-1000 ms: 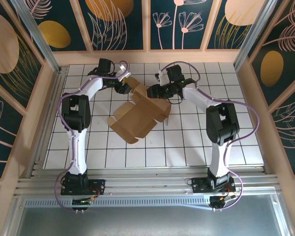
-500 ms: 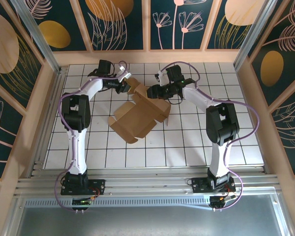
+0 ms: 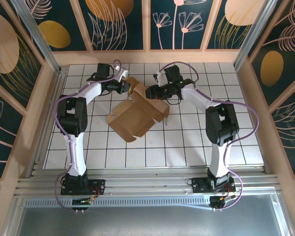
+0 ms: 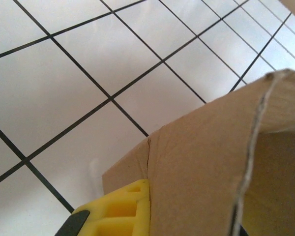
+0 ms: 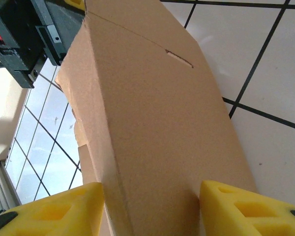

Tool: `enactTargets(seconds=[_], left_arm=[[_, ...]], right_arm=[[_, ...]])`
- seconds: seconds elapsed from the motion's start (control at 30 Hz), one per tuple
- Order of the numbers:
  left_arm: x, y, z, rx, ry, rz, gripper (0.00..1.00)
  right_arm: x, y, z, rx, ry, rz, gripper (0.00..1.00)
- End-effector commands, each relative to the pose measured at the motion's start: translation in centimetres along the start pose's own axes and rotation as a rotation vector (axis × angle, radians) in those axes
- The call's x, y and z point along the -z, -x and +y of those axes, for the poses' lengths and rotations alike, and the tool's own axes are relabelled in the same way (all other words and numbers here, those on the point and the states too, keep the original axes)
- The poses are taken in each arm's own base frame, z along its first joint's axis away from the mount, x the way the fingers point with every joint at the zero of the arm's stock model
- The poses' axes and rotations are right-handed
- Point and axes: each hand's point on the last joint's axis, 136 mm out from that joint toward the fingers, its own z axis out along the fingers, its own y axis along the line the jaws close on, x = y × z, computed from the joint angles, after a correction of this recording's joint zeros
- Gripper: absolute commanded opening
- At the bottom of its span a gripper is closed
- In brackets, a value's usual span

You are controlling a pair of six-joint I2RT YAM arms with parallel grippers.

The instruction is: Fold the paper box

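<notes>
**Paper box mid-table, both grippers at its far flaps**

Nearest me, a grey metal plate (image 3: 147,219) and aluminium rails (image 3: 147,183) carry both arm bases. Past them is the white tiled table (image 3: 201,142) with dark grid lines. The paper box (image 3: 135,118) lies part-opened at mid table, flaps raised on its far side. The right gripper (image 3: 150,92) is there, its yellow fingers (image 5: 54,209) spread with a cardboard panel between them. The left gripper (image 3: 126,88) meets the far-left flap. One yellow finger (image 4: 120,209) lies against cardboard; I cannot tell if it pinches. Behind are dark teal walls (image 3: 123,29) with leaf and flower drawings, wood-framed.
</notes>
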Motion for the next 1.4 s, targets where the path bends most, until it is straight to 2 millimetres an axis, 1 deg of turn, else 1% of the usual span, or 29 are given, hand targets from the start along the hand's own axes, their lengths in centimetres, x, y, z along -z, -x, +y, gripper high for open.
enactTargets(seconds=[0.0,0.1,0.23,0.4,0.5,0.57,0.67,0.77,0.87,0.93,1.03,1.1,1.13,1.17,1.23,1.27,1.33,1.37], left_arm=[[1.8,4.0,-2.9,0.066,-0.053,-0.093,0.00],[1.7,3.3,-2.3,0.124,-0.010,-0.056,0.00],[1.9,2.0,-1.5,0.155,0.059,0.013,0.00],[2.7,0.9,-1.6,0.136,0.095,0.043,0.00],[2.9,0.7,-2.6,0.132,0.064,0.023,0.00],[2.9,1.2,-4.1,0.138,0.004,-0.007,0.00],[3.0,2.3,-6.8,0.180,-0.108,-0.078,0.01],[2.7,2.1,-8.3,0.197,-0.140,-0.090,0.01],[2.0,1.2,-8.6,0.194,-0.121,-0.066,0.03],[1.6,0.0,-7.7,0.201,-0.072,-0.032,0.03],[1.2,-2.0,-5.9,0.207,0.027,0.022,0.08],[1.1,-2.8,-5.8,0.204,0.029,0.036,0.11],[1.2,-2.8,-6.3,0.195,0.004,0.027,0.16],[1.2,-2.9,-7.0,0.187,-0.032,0.016,0.22],[1.7,-2.3,-9.1,0.140,-0.131,-0.041,0.37],[1.9,-2.1,-9.9,0.120,-0.173,-0.068,0.42],[2.4,-1.9,-11.3,0.091,-0.243,-0.111,0.49],[2.4,-1.9,-11.4,0.088,-0.251,-0.118,0.50]], right_arm=[[-0.1,-0.9,-0.2,-0.016,-0.049,0.010,0.54],[-0.2,-0.9,-0.6,-0.022,-0.073,0.008,0.52],[-0.1,-1.0,-2.0,-0.045,-0.143,0.000,0.52],[0.6,-0.4,-3.8,-0.097,-0.219,-0.031,0.52],[0.8,-0.1,-4.4,-0.086,-0.277,-0.042,0.52],[0.8,-0.1,-4.3,-0.067,-0.297,-0.046,0.51],[0.7,0.1,-3.9,-0.064,-0.282,-0.056,0.51],[0.7,-0.1,-3.8,-0.068,-0.276,-0.058,0.51],[0.5,-0.2,-3.7,-0.068,-0.267,-0.057,0.51],[0.5,-0.2,-3.6,-0.066,-0.263,-0.055,0.51],[0.5,-0.4,-3.5,-0.064,-0.253,-0.051,0.51],[0.4,-0.6,-3.3,-0.061,-0.243,-0.046,0.51],[0.4,-0.7,-3.3,-0.061,-0.240,-0.042,0.51],[0.4,-0.7,-3.2,-0.059,-0.237,-0.040,0.51],[0.3,-0.9,-3.1,-0.055,-0.231,-0.034,0.51],[0.2,-1.0,-3.1,-0.054,-0.229,-0.031,0.51],[0.1,-1.2,-3.1,-0.055,-0.226,-0.023,0.51],[0.1,-1.3,-3.0,-0.056,-0.225,-0.023,0.51]])
